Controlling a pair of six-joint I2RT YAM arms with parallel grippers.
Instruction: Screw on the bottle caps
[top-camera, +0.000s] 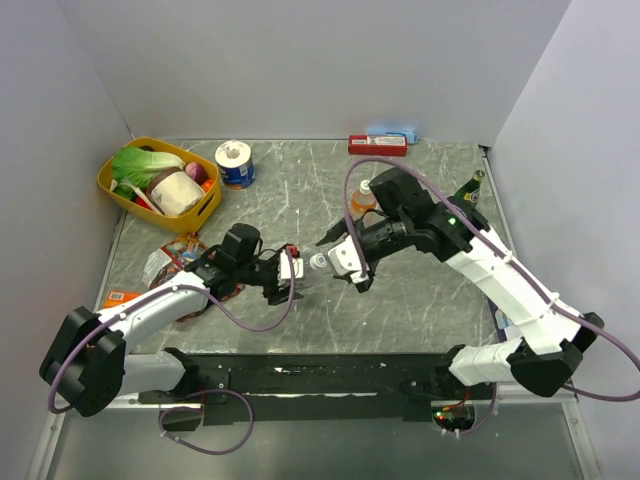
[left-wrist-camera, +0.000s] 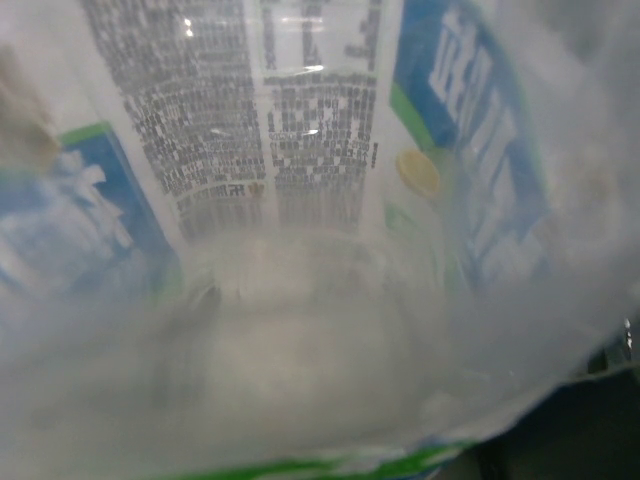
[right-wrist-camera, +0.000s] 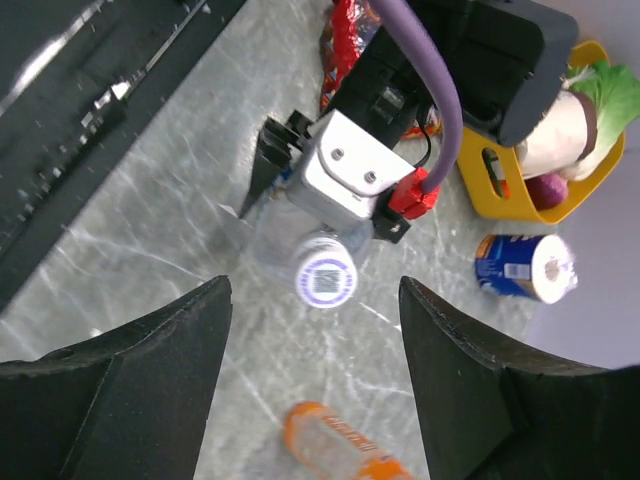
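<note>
My left gripper (top-camera: 287, 272) is shut on the clear water bottle (right-wrist-camera: 290, 235), which lies tilted with its neck toward the right arm. The blue-white label (left-wrist-camera: 300, 130) fills the left wrist view and hides the fingers. A white cap with a purple print (right-wrist-camera: 326, 276) sits on the bottle's mouth and also shows in the top view (top-camera: 318, 262). My right gripper (right-wrist-camera: 315, 300) is open and empty, its jaws wide apart, just short of the cap (top-camera: 338, 258). The orange drink bottle (top-camera: 363, 196) stands behind the right gripper and shows low in the right wrist view (right-wrist-camera: 340, 450).
A yellow basket (top-camera: 118, 188) of vegetables stands at the back left, with a blue-white roll (top-camera: 235, 164) beside it. A red box (top-camera: 378, 145) lies at the back wall. A dark green glass bottle (top-camera: 470, 190) stands at the right. Snack packets (top-camera: 168, 262) lie near the left arm.
</note>
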